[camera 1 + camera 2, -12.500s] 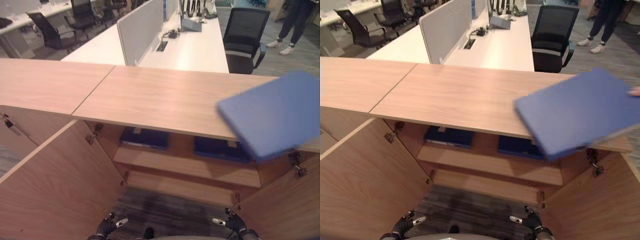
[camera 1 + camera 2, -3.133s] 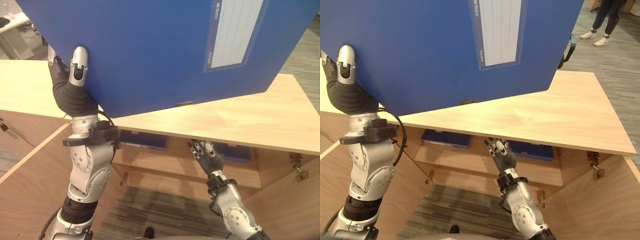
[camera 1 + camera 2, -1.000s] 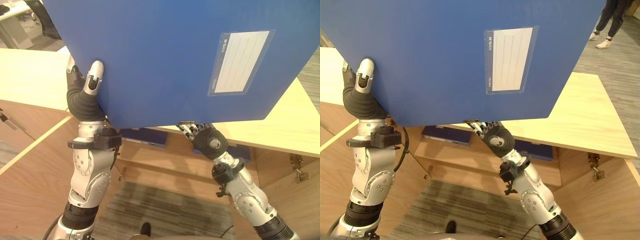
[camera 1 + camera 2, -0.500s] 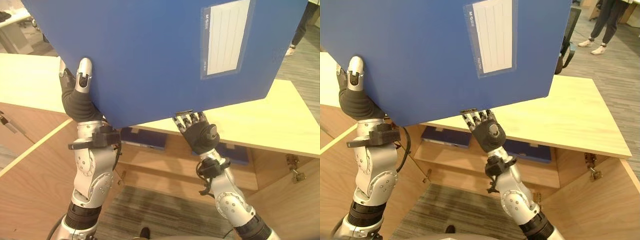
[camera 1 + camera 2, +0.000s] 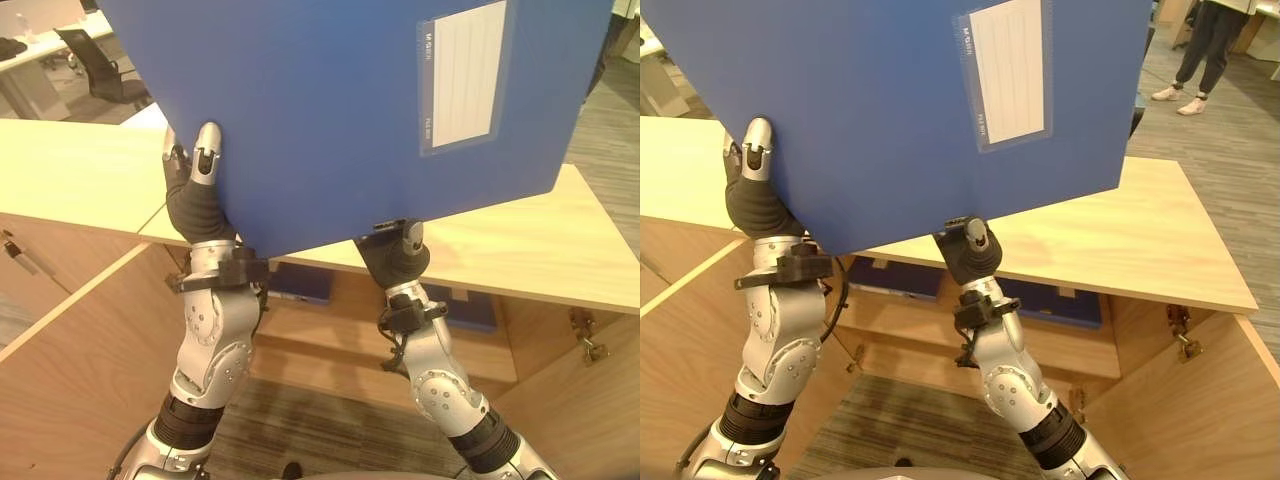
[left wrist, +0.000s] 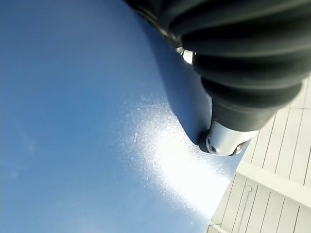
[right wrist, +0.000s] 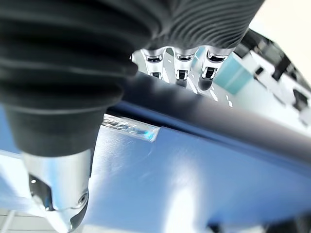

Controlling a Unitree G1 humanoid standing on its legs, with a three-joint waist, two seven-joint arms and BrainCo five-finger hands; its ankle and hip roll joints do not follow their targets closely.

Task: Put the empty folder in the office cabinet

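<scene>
A large blue folder (image 5: 330, 110) with a white label pocket (image 5: 462, 75) is held up close before the head camera, above the wooden cabinet top (image 5: 530, 250). My left hand (image 5: 200, 205) pinches its lower left edge, with the thumb (image 6: 223, 138) on the near face. My right hand (image 5: 395, 258) is open around the bottom edge, thumb (image 7: 58, 184) on the near face and fingers (image 7: 180, 68) behind. The cabinet below stands with both doors open. On its upper shelf (image 5: 330, 325) lie two blue folders (image 5: 300, 283).
The open left door (image 5: 80, 370) and right door (image 5: 580, 420) flank the cabinet opening. Behind the cabinet are white desks and an office chair (image 5: 105, 70). A person (image 5: 1205, 45) stands at the back right.
My right hand has reached around the folder's bottom edge, its thumb now on the near face. The left hand and the folder have shifted right, and the label stands more upright.
</scene>
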